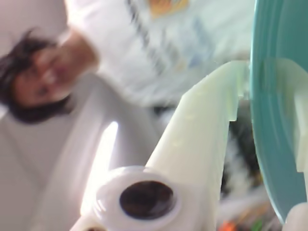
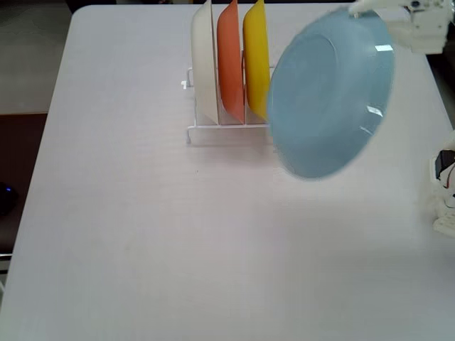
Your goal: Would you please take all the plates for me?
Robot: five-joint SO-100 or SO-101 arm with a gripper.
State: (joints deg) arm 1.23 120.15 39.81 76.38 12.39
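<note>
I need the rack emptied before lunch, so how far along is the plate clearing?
Nothing is set down yet. The gripper holds the light blue plate by its rim, lifted clear of the white wire rack. Left standing in the rack: the cream-white plate, orange plate and yellow plate.

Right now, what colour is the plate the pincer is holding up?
Light blue. The plate shows best in the fixed view, lifted clear of the rack by the pincer.

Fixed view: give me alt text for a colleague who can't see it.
The gripper holds a light blue plate by its rim, lifted clear above the table. Cream-white, orange and yellow plates stand upright in a white wire rack.
</note>
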